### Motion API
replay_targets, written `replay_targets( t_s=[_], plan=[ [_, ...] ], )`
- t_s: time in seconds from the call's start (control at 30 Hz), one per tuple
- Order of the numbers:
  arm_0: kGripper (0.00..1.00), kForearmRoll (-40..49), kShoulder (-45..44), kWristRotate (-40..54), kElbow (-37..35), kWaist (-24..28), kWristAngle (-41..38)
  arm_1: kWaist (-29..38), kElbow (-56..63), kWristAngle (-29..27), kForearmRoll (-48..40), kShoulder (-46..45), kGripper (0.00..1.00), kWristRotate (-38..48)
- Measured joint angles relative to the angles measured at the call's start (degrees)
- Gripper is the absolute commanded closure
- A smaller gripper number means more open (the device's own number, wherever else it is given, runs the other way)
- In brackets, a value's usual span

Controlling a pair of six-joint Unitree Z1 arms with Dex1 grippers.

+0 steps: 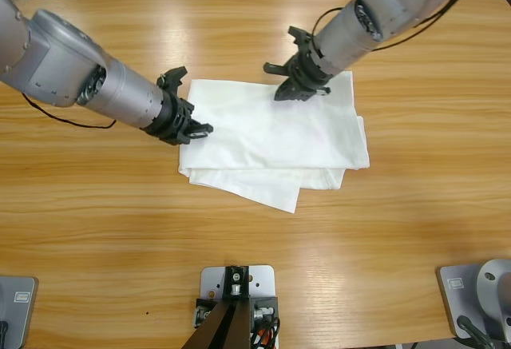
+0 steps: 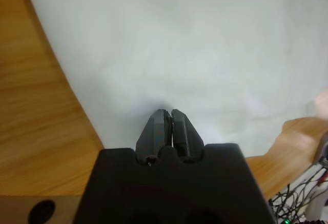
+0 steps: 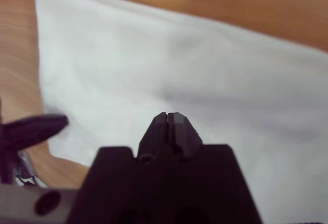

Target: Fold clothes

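The clothes are one white T-shirt (image 1: 271, 137), lying folded into a rough rectangle at the table's middle, with a lower layer sticking out at its near edge. My left gripper (image 1: 203, 130) sits at the shirt's left edge. In the left wrist view its jaws (image 2: 170, 113) are shut, their tips against the white cloth (image 2: 179, 44), where a small pucker shows. My right gripper (image 1: 287, 92) is over the shirt's far edge. In the right wrist view its jaws (image 3: 170, 115) are shut just above the cloth (image 3: 154, 70). No lettering or neck shows.
The wooden table (image 1: 120, 221) spreads bare wood all around the shirt. The left arm's gripper (image 3: 31, 129) shows dark at the left edge of the right wrist view. Cables (image 2: 302, 203) hang at the bottom right of the left wrist view.
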Motion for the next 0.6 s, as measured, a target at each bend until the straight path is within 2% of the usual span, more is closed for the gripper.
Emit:
replay_targets(
  t_s=[0.4,0.6],
  plan=[
    [1.000,-1.40,0.00,0.00,1.29,-0.10,-0.24,-1.13,-2.88,0.49,-0.28,2.59,1.000,-0.04],
    [1.000,-1.48,0.00,0.00,1.35,-0.11,-0.40,-2.46,-1.56,-2.59,0.04,2.60,1.000,-0.04]
  ],
)
